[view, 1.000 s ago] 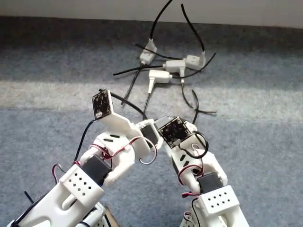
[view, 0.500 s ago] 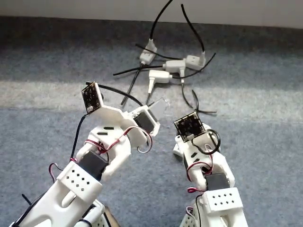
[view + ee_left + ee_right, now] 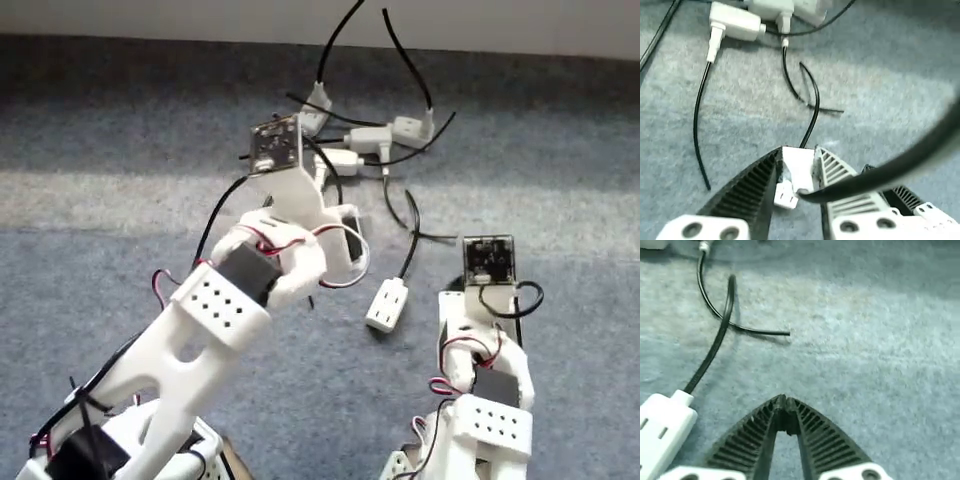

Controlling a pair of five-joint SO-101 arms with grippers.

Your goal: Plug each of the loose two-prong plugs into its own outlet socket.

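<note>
The left gripper (image 3: 797, 149) has its ribbed fingers nearly shut. In its own wrist view the white outlet socket (image 3: 796, 170) sits in the gap between them, and that view does not settle whether the fingers touch it. The high view adds more: the outlet socket (image 3: 387, 303) lies on the grey, carpet-like desk (image 3: 570, 330) with its slotted face up. It is just beside the left arm (image 3: 285, 250), between that arm and the right arm (image 3: 482, 345).

The right gripper (image 3: 785, 401) has its fingers pressed together on nothing, its tips over bare desk near the outlet socket (image 3: 660, 430). Only this wrist view shows two of the socket's slots close up.

From the socket a black cable (image 3: 810, 125) leads away, bends and crosses the cable of one of the white plugs, and its cut end lies on the desk. Both wrist views follow this bend, and the high view shows the two cables crossing beyond the socket.

Farther along the same way, well apart from the socket, the white plugs (image 3: 370, 137) lie bunched together with their cables tangled. The high view shows four white bodies there. The left wrist view catches the nearest two, one of them an angled plug (image 3: 735, 27) whose cable trails back toward the socket.
</note>
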